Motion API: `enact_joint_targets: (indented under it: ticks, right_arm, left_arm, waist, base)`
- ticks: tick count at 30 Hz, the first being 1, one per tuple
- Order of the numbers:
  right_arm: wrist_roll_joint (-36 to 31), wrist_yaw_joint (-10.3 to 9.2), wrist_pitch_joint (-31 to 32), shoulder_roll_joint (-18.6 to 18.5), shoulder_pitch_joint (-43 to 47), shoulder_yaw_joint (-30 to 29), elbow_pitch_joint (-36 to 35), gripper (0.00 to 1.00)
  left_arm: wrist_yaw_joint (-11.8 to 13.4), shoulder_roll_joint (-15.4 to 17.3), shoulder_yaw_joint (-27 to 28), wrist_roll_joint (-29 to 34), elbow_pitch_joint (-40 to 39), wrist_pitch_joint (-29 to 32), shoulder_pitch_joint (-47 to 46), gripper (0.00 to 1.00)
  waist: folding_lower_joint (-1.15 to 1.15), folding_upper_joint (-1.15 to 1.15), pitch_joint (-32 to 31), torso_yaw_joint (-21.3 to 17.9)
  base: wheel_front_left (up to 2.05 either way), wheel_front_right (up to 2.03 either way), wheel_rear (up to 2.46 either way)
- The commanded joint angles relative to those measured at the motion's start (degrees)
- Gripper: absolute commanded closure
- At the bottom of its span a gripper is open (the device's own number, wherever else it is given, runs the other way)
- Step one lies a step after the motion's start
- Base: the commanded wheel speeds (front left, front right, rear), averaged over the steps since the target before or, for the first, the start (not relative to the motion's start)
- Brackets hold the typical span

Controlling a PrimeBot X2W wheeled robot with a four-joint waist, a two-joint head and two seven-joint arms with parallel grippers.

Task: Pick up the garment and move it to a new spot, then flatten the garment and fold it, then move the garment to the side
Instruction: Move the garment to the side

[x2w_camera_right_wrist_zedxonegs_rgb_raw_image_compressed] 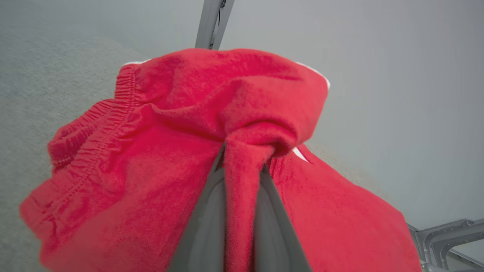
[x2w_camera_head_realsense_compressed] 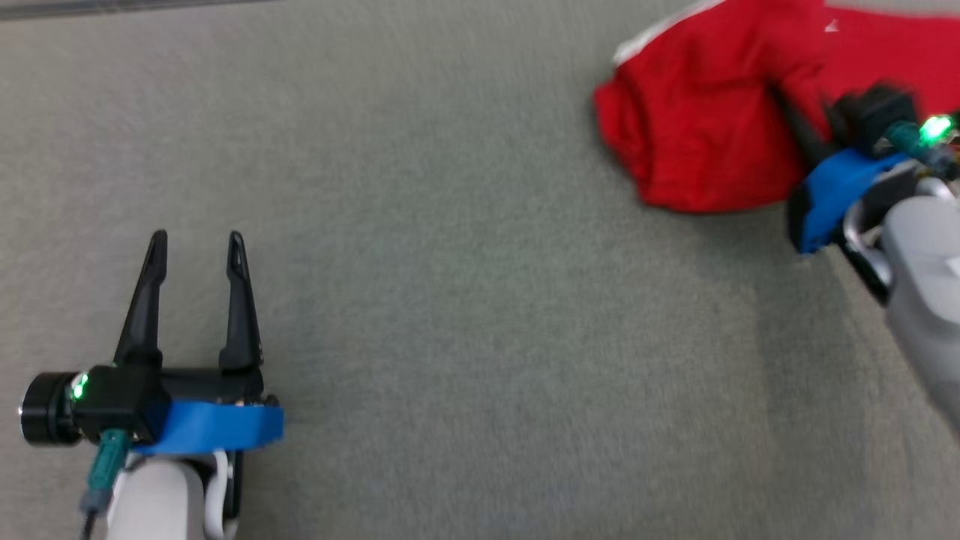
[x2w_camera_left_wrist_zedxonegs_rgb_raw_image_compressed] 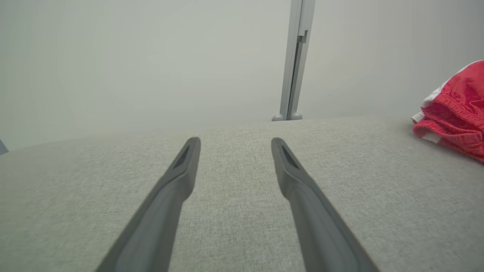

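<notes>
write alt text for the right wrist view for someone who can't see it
The right hand is shut on a pinched fold of a red garment, which bunches around its dark fingers. The garment's elastic waistband shows at left over a grey fabric surface, with a metal post behind.

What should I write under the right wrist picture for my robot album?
Right gripper pinching a fold of the red garment over the grey cloth surface.
</notes>
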Motion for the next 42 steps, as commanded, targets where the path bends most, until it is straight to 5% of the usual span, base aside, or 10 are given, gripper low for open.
enact_joint_targets:
  ticks: [1,14,22,23,25,32,42]
  right_arm:
    - [0.13,-0.01,-0.13,-1.89,-2.18,0.09,0.31,1.00]
    - [8.20,-0.01,4.35,-14.59,-14.75,5.82,3.25,1.00]
    - [5.84,-0.01,4.63,-14.68,-21.14,11.51,8.61,1.00]
    - [4.96,-0.02,4.68,-14.66,-22.14,11.44,9.96,0.90]
    - [3.92,-0.02,4.27,-14.22,-23.67,10.66,12.71,0.00]
    - [1.45,-0.01,3.66,-11.14,-24.00,7.96,19.02,0.00]
    - [-2.55,-0.01,1.89,-11.57,-19.13,3.21,20.85,0.00]
  left_arm:
    - [-0.31,0.46,-0.26,0.48,-0.64,-0.15,-1.33,0.00]
    - [-0.94,4.09,-1.49,2.23,-9.15,-0.15,-6.07,0.00]
    - [-0.67,5.01,-1.35,1.79,-10.48,-0.14,-6.70,0.00]
    - [-0.51,4.99,-1.29,1.69,-10.59,-0.15,-6.63,0.00]
    - [-0.33,4.93,-1.11,1.44,-10.67,-0.15,-6.28,0.00]
    - [0.59,4.37,-0.61,0.61,-9.56,-0.14,-4.28,0.00]
    - [1.11,3.16,0.42,-0.47,-7.57,-0.15,-1.24,0.00]
  waist:
    - [-0.01,-0.01,1.04,-0.53]
    - [-0.01,-0.01,9.02,-5.05]
    - [-0.01,-0.01,10.70,-3.94]
    - [-0.01,-0.01,10.78,-3.66]
    - [-0.01,-0.01,10.76,-3.24]
    - [-0.01,-0.01,8.52,-2.85]
    - [-0.01,-0.01,0.65,-2.05]
  base:
    - [0.00,0.00,0.00]
    - [0.00,0.00,0.00]
    - [0.00,0.00,0.00]
    - [0.00,0.00,0.00]
    - [0.00,0.00,0.00]
    - [0.00,0.00,0.00]
    - [0.00,0.00,0.00]
